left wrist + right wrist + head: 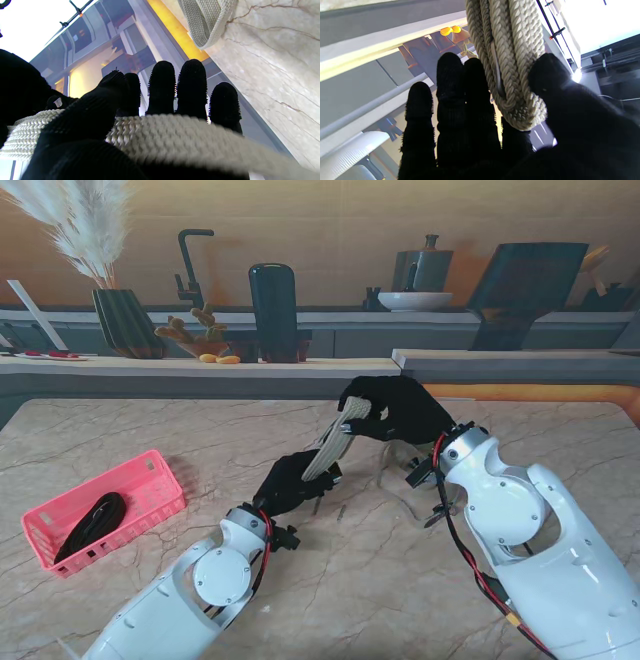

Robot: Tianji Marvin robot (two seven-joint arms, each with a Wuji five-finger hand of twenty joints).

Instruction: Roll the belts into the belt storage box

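Marble-patterned tabletop (200, 430) fills the space in front of the robot, and behind it runs a grey counter with a vase of pampas grass (95, 240), a black tap (190, 265), a white bowl (415, 301) and some dark vessels.

At the left of the table sits the pink belt storage box (150, 480), a mesh basket lying at a slant. A black belt (90, 525) rests inside it, loosely coiled.

Near the middle of the table both black-gloved hands are on a beige woven belt (325, 452). The right hand (395, 410) is raised off the table and farther from me; it grips the upper end of the belt. The right wrist view shows that end as a doubled bundle of braided webbing (510, 75) pinched between the thumb (550, 72) and the side of the fingers (450, 82), which stand fairly straight. The left hand (290, 483) is nearer to me and lower, holding the belt's other end. In the left wrist view the strap (175, 135) runs across the palm with the thumb (100, 105) pressed over it, while the four fingers (192, 85) point outward behind it. Another length of the same belt (205, 22) hangs over the marble in that view.

Between the two hands the belt stretches taut at a slant, clear of the table. The pink box is well apart from it, off to the left.
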